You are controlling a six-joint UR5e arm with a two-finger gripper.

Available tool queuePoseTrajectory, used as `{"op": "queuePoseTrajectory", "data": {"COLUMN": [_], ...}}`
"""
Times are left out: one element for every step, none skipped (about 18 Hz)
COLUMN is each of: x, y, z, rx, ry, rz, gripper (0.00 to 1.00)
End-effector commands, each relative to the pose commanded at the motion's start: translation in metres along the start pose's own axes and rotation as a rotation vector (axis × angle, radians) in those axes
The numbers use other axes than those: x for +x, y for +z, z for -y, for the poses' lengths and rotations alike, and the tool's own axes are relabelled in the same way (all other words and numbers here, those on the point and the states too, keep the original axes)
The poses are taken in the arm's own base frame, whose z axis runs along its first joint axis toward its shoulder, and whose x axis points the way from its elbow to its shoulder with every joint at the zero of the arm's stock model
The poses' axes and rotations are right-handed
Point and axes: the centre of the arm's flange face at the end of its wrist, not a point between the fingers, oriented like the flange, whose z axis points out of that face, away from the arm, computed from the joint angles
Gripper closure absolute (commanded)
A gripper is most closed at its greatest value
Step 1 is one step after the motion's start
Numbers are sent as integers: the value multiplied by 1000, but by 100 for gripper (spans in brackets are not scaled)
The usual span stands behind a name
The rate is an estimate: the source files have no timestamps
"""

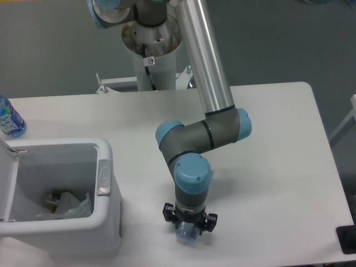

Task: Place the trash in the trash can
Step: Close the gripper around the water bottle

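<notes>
A: Far left edge, upper part?

B: Blue bottle (9, 119), half cut off by the frame, standing on the table (278, 144). Wider, blue-and-white label, so probably not trash.

A: Lower left?

B: White bin (105, 214), top open, lid flipped up at the left edge. Grey latch (103, 178) on the right rim. Crumpled bits (67, 204) already at the bottom. Open top presumably there to allow a straight drop from above.

A: Centre?

B: Arm (203, 136) folded down from the upper middle of the frame, wrist pointing straight at the table. Gripper (188, 225) low at bottom centre, to the right of the bin and well apart from it.

A: Anything in it?

B: A clear item (185, 234) with a bluish tint showing just under the black fingers. Cup or slim bottle — too blurred to say. Touching the table or lifted off it: cannot tell.

A: Clenched or released?

B: Cannot tell either. Fingers either side of the item, but no clear view of contact.

A: Why vertical?

B: Likely a top-down pinch, item kept between the fingers for a lift.

A: Stage?

B: Judged early: this piece not yet in the bin. Next likely a lift and a carry left over the rim.
</notes>
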Motion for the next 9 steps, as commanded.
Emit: {"op": "queuePoseTrajectory", "data": {"x": [0, 0, -1, -2, -2, -3, -3, -4, -5], "y": [0, 0, -2, -2, -4, -6, -9, -13, -20], "z": [0, 0, 2, 3, 4, 4, 4, 5, 5], "rx": [-2, -1, 3, 4, 8, 10, 14, 19, 28], "ry": [3, 3, 5, 5, 5, 5, 6, 6, 14], "rz": [0, 1, 4, 5, 7, 9, 12, 16, 22], "gripper": [33, 34, 34, 34, 36, 36, 36, 36, 36]}}
